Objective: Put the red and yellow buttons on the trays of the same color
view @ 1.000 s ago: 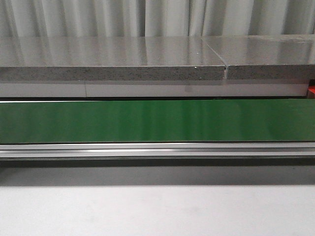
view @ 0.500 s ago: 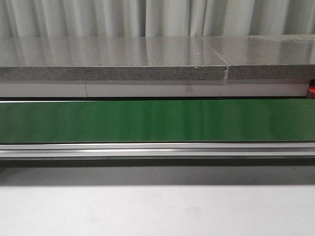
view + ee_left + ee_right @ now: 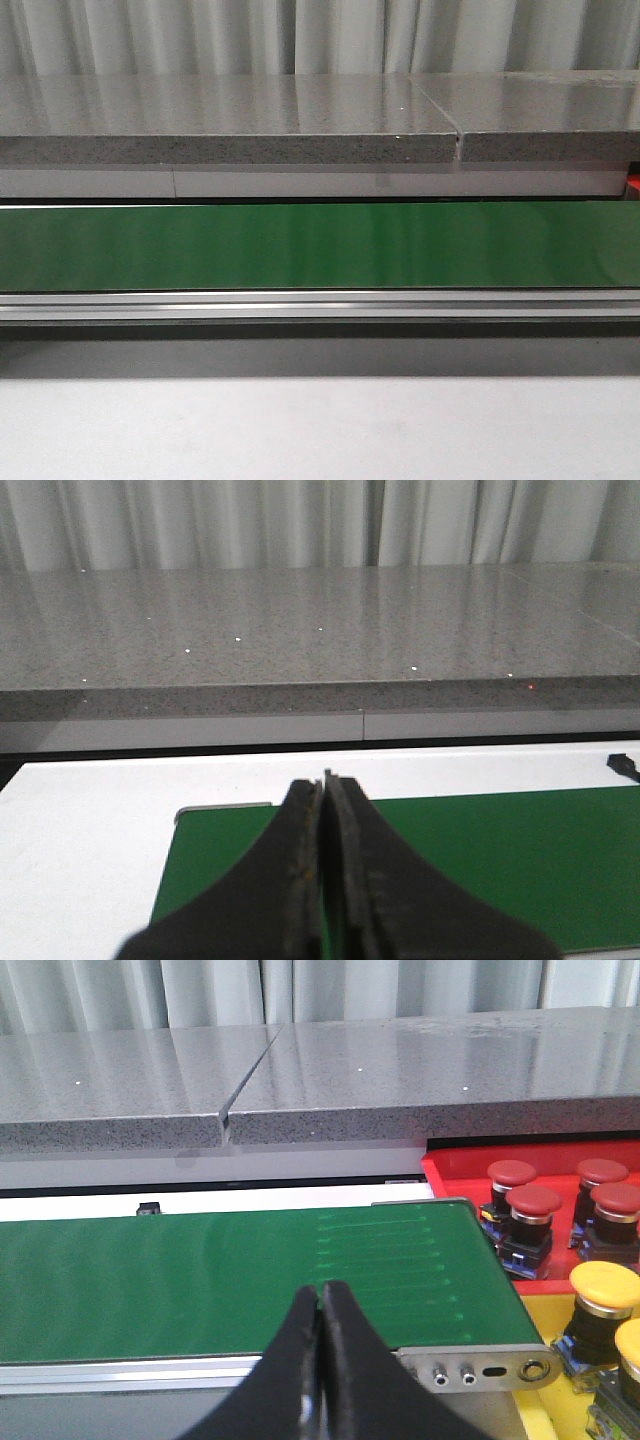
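Green conveyor belt (image 3: 320, 245) across the middle of the front view, aluminium rail (image 3: 320, 305) just below it, grey speckled stone slabs (image 3: 230, 120) above, pale curtain (image 3: 320, 35) along the top edge; no arm or button anywhere in that view. In the left wrist view, left gripper (image 3: 324, 780) at bottom centre, dark fingers pressed together tip to tip with nothing between them, over the belt's near end where green meets a white surface (image 3: 80, 820). In the right wrist view, right gripper (image 3: 322, 1290) at bottom centre, likewise closed flat and empty, above the green belt. Red buttons (image 3: 534, 1202) at the right edge of that frame, four caps visible, standing upright in the red tray (image 3: 455, 1165) beside the belt's end. Yellow buttons (image 3: 604, 1285) in the lower right corner, two caps visible, on the yellow tray (image 3: 550, 1400), just below the red group. Belt end plate (image 3: 480, 1368) with small holes between gripper and trays.
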Robot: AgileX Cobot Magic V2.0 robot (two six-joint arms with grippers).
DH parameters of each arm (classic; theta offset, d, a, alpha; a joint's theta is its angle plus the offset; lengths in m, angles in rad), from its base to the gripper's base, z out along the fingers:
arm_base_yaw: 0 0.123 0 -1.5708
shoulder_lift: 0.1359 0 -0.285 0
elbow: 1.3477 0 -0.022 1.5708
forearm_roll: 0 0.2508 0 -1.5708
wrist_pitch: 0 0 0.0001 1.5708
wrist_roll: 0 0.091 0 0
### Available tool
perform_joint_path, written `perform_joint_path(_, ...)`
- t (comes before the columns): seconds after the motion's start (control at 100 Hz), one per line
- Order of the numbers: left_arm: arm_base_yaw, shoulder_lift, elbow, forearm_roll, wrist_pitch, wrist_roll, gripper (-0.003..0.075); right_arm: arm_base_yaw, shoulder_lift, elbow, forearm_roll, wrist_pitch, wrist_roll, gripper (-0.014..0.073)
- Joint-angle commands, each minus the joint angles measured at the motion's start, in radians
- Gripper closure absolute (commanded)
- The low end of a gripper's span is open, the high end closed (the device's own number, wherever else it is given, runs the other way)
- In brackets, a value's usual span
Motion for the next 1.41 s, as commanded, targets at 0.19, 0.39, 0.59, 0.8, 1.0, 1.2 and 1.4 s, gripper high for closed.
perform_joint_path(0.19,0.010,-0.105,0.160,0.000,-0.229,-0.006,0.0741,-0.006,-0.013,-0.014,0.001,-0.080,0.002,0.0659)
perform_joint_path(0.39,0.010,-0.218,0.300,-0.031,-0.292,-0.006,0.0741,-0.006,-0.013,-0.014,0.001,-0.080,0.002,0.0659)
perform_joint_path(0.59,0.028,-0.289,0.332,-0.057,-0.212,-0.006,0.0741,-0.007,-0.013,-0.014,0.001,-0.075,0.002,0.0659)
perform_joint_path(0.8,0.029,-0.289,0.332,-0.042,-0.221,-0.006,0.0741,-0.007,-0.013,-0.014,0.001,-0.074,0.002,0.0659)
perform_joint_path(1.0,0.029,-0.289,0.332,-0.042,-0.221,-0.006,0.0741,-0.007,-0.013,-0.014,0.001,-0.074,0.002,0.0659)
perform_joint_path(1.2,0.029,-0.289,0.332,-0.042,-0.221,-0.006,0.0741,-0.007,-0.013,-0.014,0.001,-0.074,0.002,0.0659)
perform_joint_path(1.4,0.029,-0.289,0.332,-0.042,-0.221,-0.006,0.0741,-0.007,-0.013,-0.014,0.001,-0.074,0.002,0.0659)
